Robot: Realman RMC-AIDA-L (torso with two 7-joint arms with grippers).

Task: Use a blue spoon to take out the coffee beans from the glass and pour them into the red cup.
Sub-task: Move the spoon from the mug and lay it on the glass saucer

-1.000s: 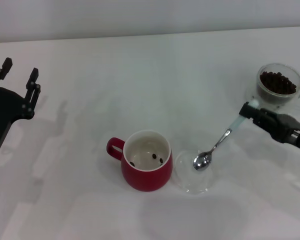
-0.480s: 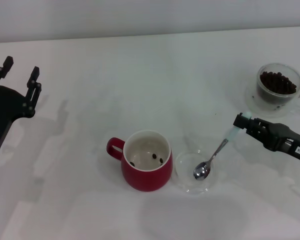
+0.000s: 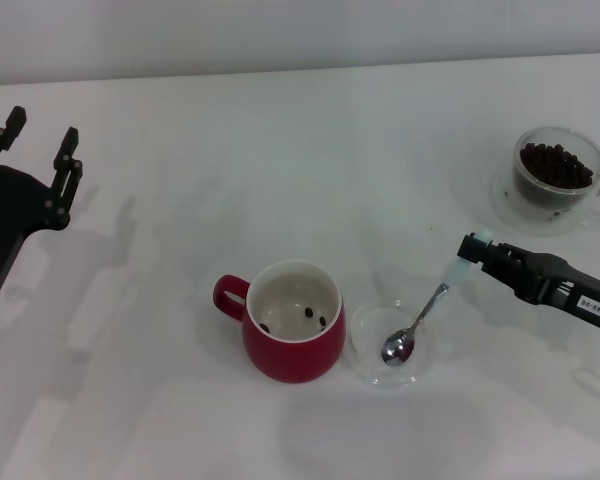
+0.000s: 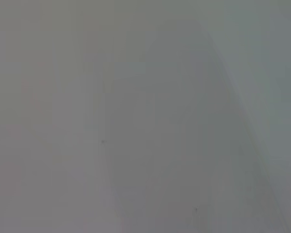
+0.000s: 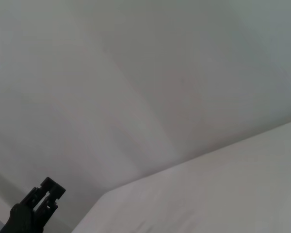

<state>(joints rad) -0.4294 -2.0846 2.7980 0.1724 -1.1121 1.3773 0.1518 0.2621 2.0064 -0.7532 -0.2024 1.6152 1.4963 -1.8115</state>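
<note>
The red cup (image 3: 293, 340) stands at the front middle of the table, handle to the left, with three coffee beans (image 3: 309, 314) on its cream floor. The glass (image 3: 557, 171) at the far right is full of dark beans. My right gripper (image 3: 473, 247) is shut on the pale handle of the blue spoon (image 3: 427, 310). The spoon slants down and left. Its shiny bowl looks empty and sits over a flat clear saucer (image 3: 368, 330) just right of the cup. My left gripper (image 3: 38, 142) stays open at the far left, away from everything.
A second clear saucer (image 3: 512, 205) lies under the glass. The white table (image 3: 280, 160) ends at a pale wall behind. The right wrist view shows only wall, table surface and the far-off left gripper (image 5: 39, 201). The left wrist view shows blank grey.
My right gripper has moved down a little. The spoon's bowl has come down over the saucer. The left arm barely shifted.
</note>
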